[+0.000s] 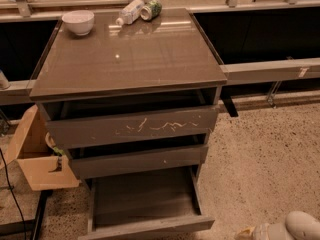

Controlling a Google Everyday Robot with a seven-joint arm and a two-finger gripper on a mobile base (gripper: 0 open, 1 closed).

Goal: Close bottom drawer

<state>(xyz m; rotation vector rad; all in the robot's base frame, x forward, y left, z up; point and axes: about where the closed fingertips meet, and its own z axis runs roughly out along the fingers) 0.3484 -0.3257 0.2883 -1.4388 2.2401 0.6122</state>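
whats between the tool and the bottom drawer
Only bare speckled floor, as the camera view shows. The tool sits at the lower right corner, just right of the pulled-out bottom drawer; nothing lies in the gap.

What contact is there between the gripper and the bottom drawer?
Apart: the camera view shows floor between the gripper, bottom right, and the bottom drawer front.

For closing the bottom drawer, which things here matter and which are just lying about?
Job: bottom drawer, pulled out; claw, low at the right, apart from it.
Lying about: bowl, bottle and can on the cabinet top; cardboard box at the left.
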